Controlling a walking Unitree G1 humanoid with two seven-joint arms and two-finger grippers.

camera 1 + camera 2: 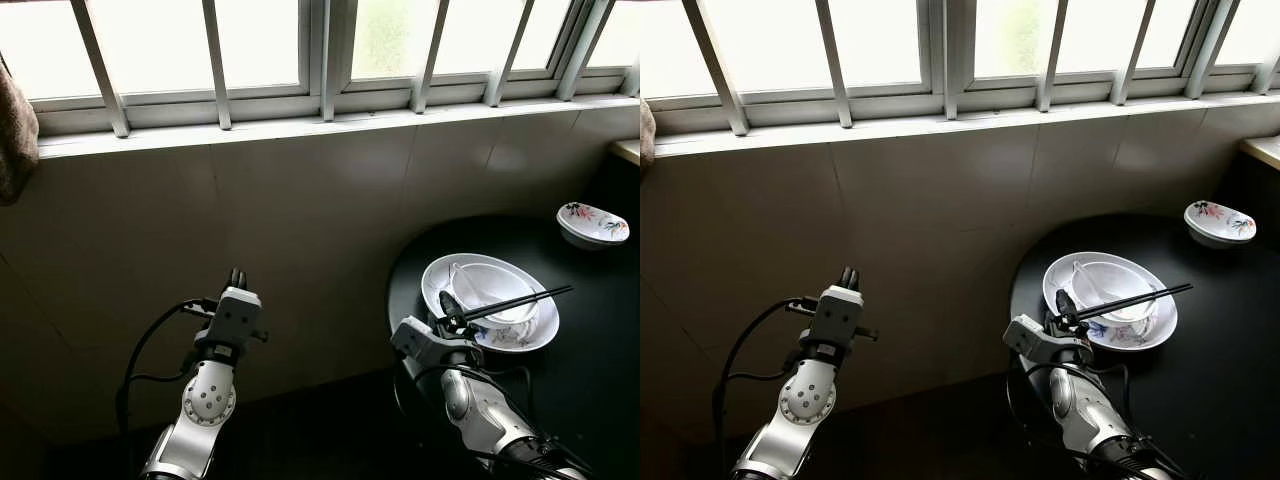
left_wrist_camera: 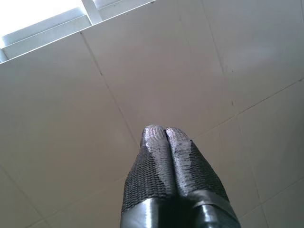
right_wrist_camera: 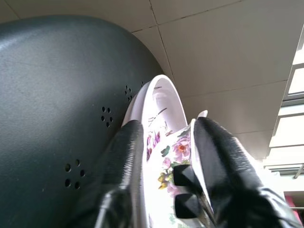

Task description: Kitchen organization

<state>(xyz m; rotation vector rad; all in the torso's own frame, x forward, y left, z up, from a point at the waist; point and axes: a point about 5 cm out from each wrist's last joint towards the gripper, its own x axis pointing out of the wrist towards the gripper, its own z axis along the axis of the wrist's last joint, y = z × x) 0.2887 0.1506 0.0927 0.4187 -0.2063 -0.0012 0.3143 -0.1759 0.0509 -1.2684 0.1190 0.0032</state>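
On a round black table (image 1: 600, 400) stands a white floral plate (image 1: 541, 335) holding a white bowl (image 1: 495, 283) with a white spoon (image 1: 460, 281) in it. A pair of black chopsticks (image 1: 520, 300) lies across the bowl, its square ends (image 3: 183, 176) jutting over the plate's near-left rim. My right gripper (image 1: 448, 304) is at that rim, open, its fingers (image 3: 127, 156) either side of the chopstick ends and the plate edge (image 3: 161, 99). My left gripper (image 1: 237, 274) is raised before the tiled wall, shut on nothing, with its fingertips (image 2: 154, 135) pressed together.
A small floral dish (image 1: 593, 223) sits at the table's far right. A pale counter edge (image 1: 628, 150) lies beyond it. The tiled wall (image 1: 300, 220) under the barred window runs across the back. A brown cloth (image 1: 15, 130) hangs at the far left.
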